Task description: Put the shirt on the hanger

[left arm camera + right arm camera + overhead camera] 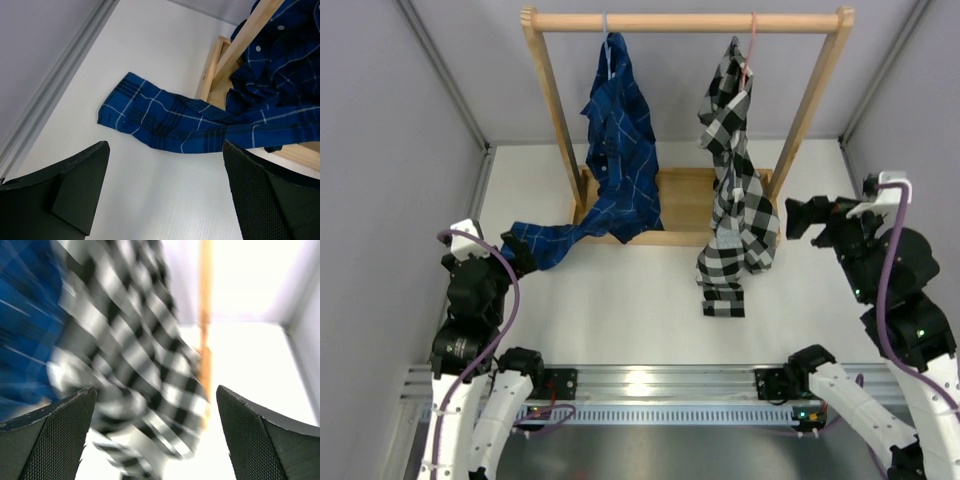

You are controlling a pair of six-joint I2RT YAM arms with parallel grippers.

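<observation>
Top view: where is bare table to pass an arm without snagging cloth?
Widest bare table: in front of the rack base, between the blue sleeve and the checked shirt tail. A narrower strip runs between that shirt and the right gripper. Crowded: that base, under both garments.

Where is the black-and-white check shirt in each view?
Top external: check shirt right of centre, hanging from the wooden rack.
Left wrist: not in it.
Right wrist: blurred, centre-left.
Shared landmark: the rack's post, in all three.
</observation>
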